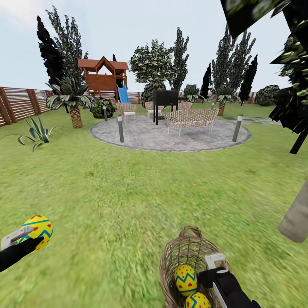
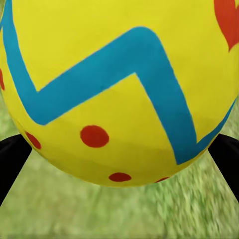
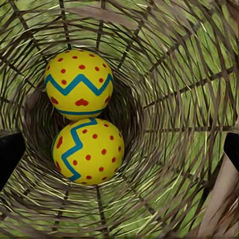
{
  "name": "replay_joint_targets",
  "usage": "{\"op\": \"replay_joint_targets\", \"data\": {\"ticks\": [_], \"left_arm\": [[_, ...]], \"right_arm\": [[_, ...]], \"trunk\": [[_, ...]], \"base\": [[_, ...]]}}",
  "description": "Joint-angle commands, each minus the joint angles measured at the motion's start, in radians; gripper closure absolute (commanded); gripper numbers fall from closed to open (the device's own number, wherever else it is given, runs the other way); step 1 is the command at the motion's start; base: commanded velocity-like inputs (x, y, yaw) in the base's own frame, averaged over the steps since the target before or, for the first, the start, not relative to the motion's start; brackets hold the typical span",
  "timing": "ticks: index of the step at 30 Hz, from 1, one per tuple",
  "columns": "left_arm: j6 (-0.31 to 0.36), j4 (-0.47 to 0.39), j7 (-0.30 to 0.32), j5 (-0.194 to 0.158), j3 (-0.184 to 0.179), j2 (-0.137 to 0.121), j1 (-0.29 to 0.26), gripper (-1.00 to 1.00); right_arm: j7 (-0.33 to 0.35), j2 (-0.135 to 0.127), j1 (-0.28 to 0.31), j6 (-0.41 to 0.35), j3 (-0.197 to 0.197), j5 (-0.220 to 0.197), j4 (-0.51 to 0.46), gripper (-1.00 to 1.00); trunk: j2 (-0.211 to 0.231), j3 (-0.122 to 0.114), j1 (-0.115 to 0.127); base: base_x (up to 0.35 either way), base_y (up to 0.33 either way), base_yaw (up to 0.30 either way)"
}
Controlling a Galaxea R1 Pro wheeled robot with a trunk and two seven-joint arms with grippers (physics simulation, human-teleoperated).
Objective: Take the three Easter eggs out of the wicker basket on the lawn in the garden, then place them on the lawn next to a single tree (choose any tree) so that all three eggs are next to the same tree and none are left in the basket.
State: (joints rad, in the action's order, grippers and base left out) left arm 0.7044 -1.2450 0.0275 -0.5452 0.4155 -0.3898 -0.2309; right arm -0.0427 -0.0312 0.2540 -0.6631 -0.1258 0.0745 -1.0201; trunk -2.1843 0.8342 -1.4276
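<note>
Extraction of the two remaining yellow Easter eggs (image 3: 82, 119) with blue zigzags from the deep brown wicker basket (image 1: 177, 252), near right on the green lawn (image 1: 128, 192): lower the right gripper (image 1: 214, 267), jaws spread, straight over the nearer egg, clear of the woven wall. The left gripper (image 1: 23, 241), near left, clasps the third yellow egg (image 2: 119, 89); keep it level.

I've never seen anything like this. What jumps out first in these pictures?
The bright yellow Easter egg with blue zigzags, gripped in the left gripper above the lawn at the lower left. Next, the wicker basket on the grass at the bottom, with two more eggs lying inside and the right gripper poised at its rim. Beyond lies a round stone patio with wicker chairs.
</note>
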Motion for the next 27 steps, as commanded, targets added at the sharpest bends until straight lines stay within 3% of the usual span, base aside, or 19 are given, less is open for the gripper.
{"op": "replay_joint_targets", "data": {"ticks": [1,5,16,19,21,22,27], "left_arm": [[0.006,-0.001,0.003,-0.001,0.002,0.000,-0.001,1.00],[0.006,-0.001,0.004,-0.001,0.002,0.000,-0.001,1.00],[0.006,-0.001,0.004,-0.001,0.002,0.000,-0.001,1.00],[0.006,-0.001,0.004,-0.001,0.002,0.000,-0.001,1.00],[0.006,-0.001,0.003,0.000,0.001,0.000,-0.001,1.00],[0.005,0.001,0.003,0.001,0.002,0.000,-0.001,1.00],[0.004,0.001,0.003,0.000,0.002,0.000,-0.001,1.00]], "right_arm": [[-0.002,-0.001,0.001,-0.005,-0.007,0.008,0.012,-1.00],[-0.004,-0.001,0.001,-0.001,-0.029,0.008,0.030,-1.00],[-0.003,-0.005,0.001,-0.001,-0.024,0.004,0.023,-1.00],[-0.001,-0.022,0.001,-0.007,-0.016,-0.006,0.020,-1.00],[0.000,-0.051,0.001,-0.010,0.012,-0.007,0.017,-1.00],[0.001,-0.069,0.001,-0.009,0.047,-0.007,0.015,-1.00],[0.001,-0.072,0.001,-0.009,0.057,-0.006,0.014,-1.00]], "trunk": [[-0.008,0.004,-0.004],[-0.036,0.017,-0.019],[-0.113,0.051,-0.061],[-0.134,0.061,-0.073],[-0.148,0.067,-0.080],[-0.155,0.070,-0.084],[-0.176,0.079,-0.096]], "base": [[0.000,0.000,0.000],[0.000,0.000,0.000],[0.000,0.000,0.000],[0.000,0.000,0.000],[0.000,0.000,0.000],[0.000,0.000,0.000],[0.000,0.000,0.000]]}}
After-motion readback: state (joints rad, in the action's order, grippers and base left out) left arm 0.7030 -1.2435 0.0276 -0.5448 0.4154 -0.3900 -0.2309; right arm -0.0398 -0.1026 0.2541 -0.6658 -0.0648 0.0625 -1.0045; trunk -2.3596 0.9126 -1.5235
